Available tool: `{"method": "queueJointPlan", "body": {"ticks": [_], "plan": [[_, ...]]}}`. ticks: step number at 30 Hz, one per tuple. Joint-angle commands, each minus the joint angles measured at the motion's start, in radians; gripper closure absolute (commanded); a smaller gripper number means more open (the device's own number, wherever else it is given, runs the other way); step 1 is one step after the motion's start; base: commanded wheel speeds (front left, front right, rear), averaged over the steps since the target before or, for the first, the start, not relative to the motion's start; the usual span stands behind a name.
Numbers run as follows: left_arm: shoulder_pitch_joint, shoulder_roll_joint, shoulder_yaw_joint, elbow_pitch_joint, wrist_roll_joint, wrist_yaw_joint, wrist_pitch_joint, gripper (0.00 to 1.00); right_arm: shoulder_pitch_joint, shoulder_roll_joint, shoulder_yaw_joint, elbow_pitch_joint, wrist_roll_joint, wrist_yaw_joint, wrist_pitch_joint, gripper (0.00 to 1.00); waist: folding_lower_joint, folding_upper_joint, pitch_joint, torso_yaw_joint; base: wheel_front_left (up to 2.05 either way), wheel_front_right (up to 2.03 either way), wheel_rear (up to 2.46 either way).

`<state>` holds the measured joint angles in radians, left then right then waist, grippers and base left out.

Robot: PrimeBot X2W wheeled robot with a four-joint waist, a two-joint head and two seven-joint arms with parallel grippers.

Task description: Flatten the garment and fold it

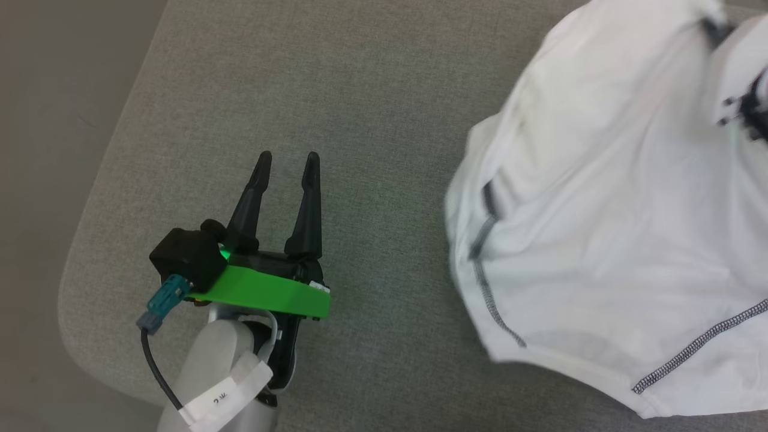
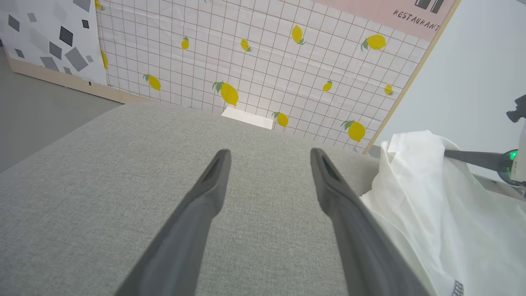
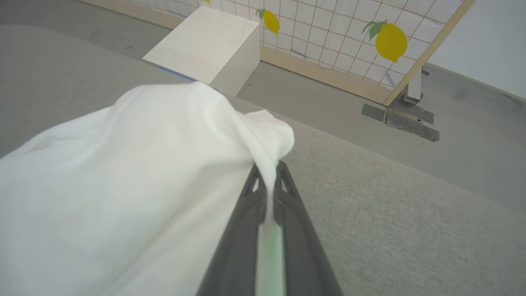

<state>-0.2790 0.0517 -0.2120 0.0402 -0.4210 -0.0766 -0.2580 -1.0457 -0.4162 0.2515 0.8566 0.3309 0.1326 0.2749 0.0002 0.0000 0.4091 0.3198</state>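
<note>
At three o'clock on grey cushion: white shirt, bunched, neither flattened nor folded; right gripper pinched onto its edge. Seven o'clock: left gripper, fingers apart, empty.

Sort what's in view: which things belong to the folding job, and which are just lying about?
Job: garment, pinched in the shut right gripper; open left gripper, apart from it, over the grey cushion.
Lying about: white box; lemon-print panel behind it.
</note>
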Motion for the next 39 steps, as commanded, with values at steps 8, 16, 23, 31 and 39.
{"method": "queueJointPlan", "body": {"ticks": [8,16,23,31,39], "plan": [[-0.013,-0.001,-0.003,0.008,0.003,0.001,-0.004,0.0,-0.05,0.09,-0.367,0.144,-0.318,-0.002,-0.069,0.53,-0.0002,0.0,-0.011,-0.014,0.0,0.0,0.0],[0.013,-0.001,0.009,0.036,0.027,-0.007,-0.004,0.0,0.112,0.228,-0.412,0.047,-0.335,-0.002,-0.16,0.0,-0.0002,0.0,-0.092,-0.077,0.0,0.0,0.0],[0.059,-0.001,0.011,0.069,0.059,-0.021,-0.004,0.0,0.441,0.281,-0.315,-0.31,-0.197,-0.002,-0.353,0.0,-0.0002,0.0,-0.2,-0.167,0.0,0.0,0.0],[0.024,-0.001,-0.066,0.157,0.076,-0.028,0.018,0.0,0.848,0.34,-0.334,-0.745,-0.179,-0.002,-0.375,0.0,-0.0002,0.0,-0.256,-0.262,0.0,0.0,0.0],[-0.155,0.002,-0.132,0.311,0.118,0.013,0.251,0.0,0.994,0.365,-0.329,-0.929,-0.154,-0.002,-0.307,0.0,-0.0002,0.0,-0.24,-0.337,0.0,0.0,0.0]]}}
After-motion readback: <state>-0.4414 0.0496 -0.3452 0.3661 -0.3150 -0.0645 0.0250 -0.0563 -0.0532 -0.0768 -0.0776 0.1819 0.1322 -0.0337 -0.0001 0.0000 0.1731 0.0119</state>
